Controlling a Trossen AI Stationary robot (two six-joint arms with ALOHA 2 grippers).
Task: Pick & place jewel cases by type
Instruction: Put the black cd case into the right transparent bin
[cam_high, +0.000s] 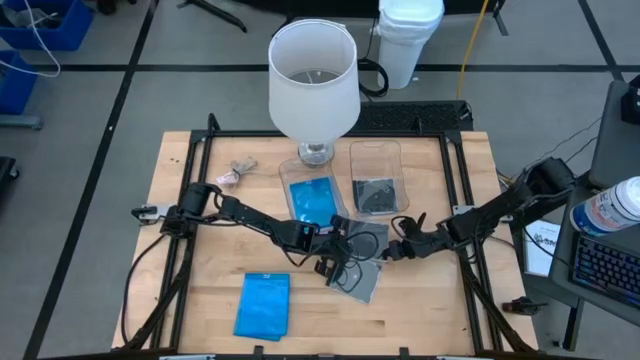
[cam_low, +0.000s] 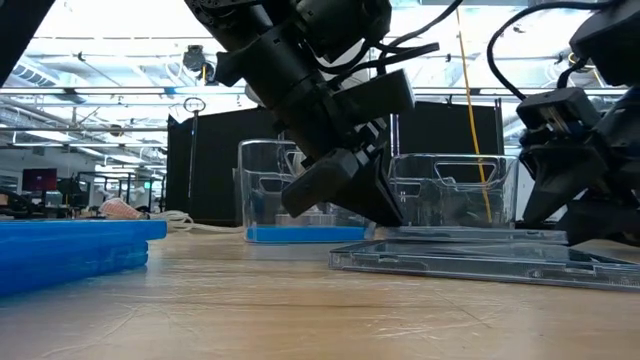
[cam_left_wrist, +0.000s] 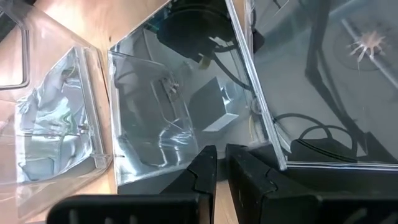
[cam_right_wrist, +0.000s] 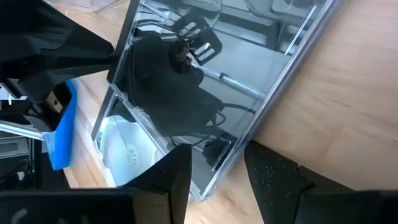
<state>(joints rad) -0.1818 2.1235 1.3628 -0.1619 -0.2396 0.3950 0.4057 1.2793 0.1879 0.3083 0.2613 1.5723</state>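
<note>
Smoky grey jewel cases (cam_high: 366, 274) lie overlapping flat at the table's middle; in the low view one (cam_low: 470, 234) rests on another (cam_low: 480, 262). My left gripper (cam_high: 333, 262) comes slanting down from the left. Its fingers are almost together at the cases' left edge (cam_left_wrist: 180, 171). My right gripper (cam_high: 392, 252) stands open at the cases' right side, a case corner (cam_right_wrist: 214, 180) between its fingers. A blue jewel case (cam_high: 262, 305) lies flat near the front left. My left gripper has its fingertips (cam_left_wrist: 208, 163) at the left edge of a grey case, slanting down from the table's left. The case lies flat. Whether any part of it is between the fingers cannot be told. My right gripper straddles the case's corner; I cannot tell whether a finger touches it.
Two clear tubs stand behind the cases, the left one (cam_high: 292, 172) holding blue, the right one (cam_high: 353, 150) holding something dark. A white lamp (cam_high: 312, 80) stands at the far middle. A small pinkish lump (cam_high: 232, 176) lies far left. Bare wood shows at the front right.
</note>
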